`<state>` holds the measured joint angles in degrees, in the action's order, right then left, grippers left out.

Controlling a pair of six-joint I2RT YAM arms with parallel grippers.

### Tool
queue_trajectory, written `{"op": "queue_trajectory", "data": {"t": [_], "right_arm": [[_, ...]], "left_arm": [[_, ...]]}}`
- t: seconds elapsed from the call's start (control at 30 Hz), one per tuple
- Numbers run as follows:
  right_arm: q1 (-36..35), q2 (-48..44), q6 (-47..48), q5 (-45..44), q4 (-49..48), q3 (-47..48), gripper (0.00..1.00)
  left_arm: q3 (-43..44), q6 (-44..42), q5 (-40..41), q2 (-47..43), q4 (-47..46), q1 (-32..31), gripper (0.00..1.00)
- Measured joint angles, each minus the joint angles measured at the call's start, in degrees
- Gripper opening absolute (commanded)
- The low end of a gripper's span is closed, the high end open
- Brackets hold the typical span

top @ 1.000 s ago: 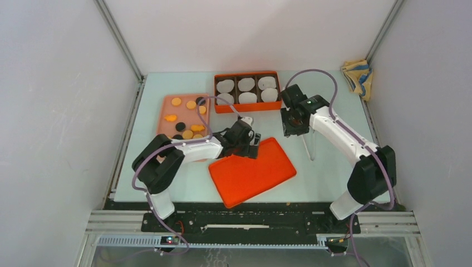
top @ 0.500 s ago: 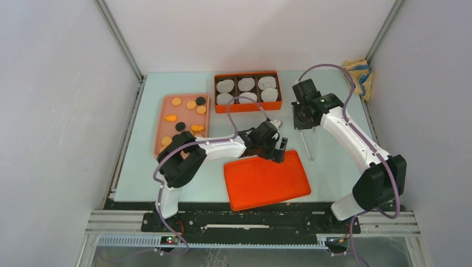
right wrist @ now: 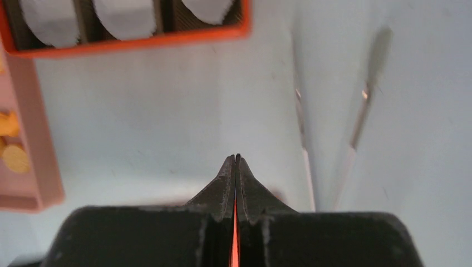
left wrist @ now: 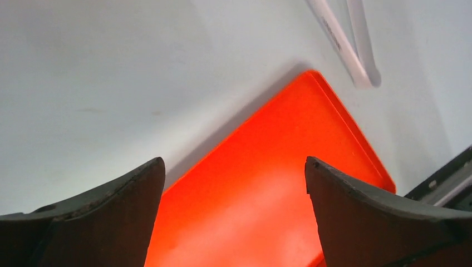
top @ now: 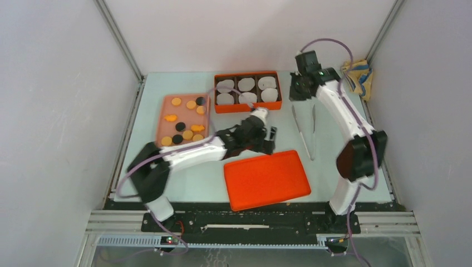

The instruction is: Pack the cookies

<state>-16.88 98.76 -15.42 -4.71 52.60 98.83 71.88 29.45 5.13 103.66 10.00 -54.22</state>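
Checking end effectors: what is each one doing? /dk

Left gripper [left wrist: 234, 164] is spread wide, nothing between the fingers [left wrist: 106, 217]. It hangs over the upper edge of the orange lid [top: 267, 179], lower centre of the top view. Not touching it. Right gripper [right wrist: 235, 158] is closed tip to tip, holding nothing, touching nothing, up by the right end of the orange box [top: 247, 107]. /mv

Cookies? /dk

Cookies [top: 191, 104], orange plus a few black, sit on the pink tray [top: 164, 129], upper left of the top view. Box compartments each hold a white paper cup [top: 246, 84]. Tongs [top: 305, 130] lie flat on the table [top: 320, 178], right of centre, apart from lid and both grippers. /mv

Delta against a second ago? /dk

Lid was skewed at frame centre with a corner pointing down. Now it lies nearly square, shifted right. Left gripper was at the lid's upper edge then; half a second ago it reached further right, now it has pulled back a little toward centre. Right arm was mid-frame over the top end of the tongs, covering it. It has swung to the upper right, so the tongs show full length. Tray, cookies and box are unmoved. /mv
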Motion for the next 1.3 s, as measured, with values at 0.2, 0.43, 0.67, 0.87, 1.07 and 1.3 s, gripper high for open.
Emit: {"op": "queue_trajectory", "data": {"t": [0.2, 0.43, 0.67, 0.87, 1.07, 1.3], "right_arm": [[-2.19, 25.73, -0.15, 4.04, 1.05, 28.26, 0.00], [-5.31, 46.64, -2.21, 9.44, 2.34, 45.68, 0.00], [-3.74, 47.32, -5.81, 14.38, -1.42, 44.19, 0.00], [-1.86, 47.30, -8.09, 14.93, -5.44, 43.36, 0.00], [0.11, 47.87, -9.27, 16.15, -4.20, 45.24, 0.00], [1.07, 49.09, -8.63, 18.40, -2.19, 41.90, 0.00]], "left_arm": [[-7.26, -1.68, 12.04, -22.80, 3.08, 5.88, 1.00], [-11.45, -4.11, 23.96, -29.57, 7.65, 8.59, 1.00], [-15.08, -5.84, 31.71, -34.56, 10.49, 8.48, 1.00], [-16.46, -6.60, 35.67, -38.64, 10.45, 8.48, 1.00], [-16.81, -6.88, 36.76, -39.17, 10.84, 8.48, 1.00], [-16.81, -7.17, 38.03, -37.99, 12.44, 8.48, 1.00]]}}
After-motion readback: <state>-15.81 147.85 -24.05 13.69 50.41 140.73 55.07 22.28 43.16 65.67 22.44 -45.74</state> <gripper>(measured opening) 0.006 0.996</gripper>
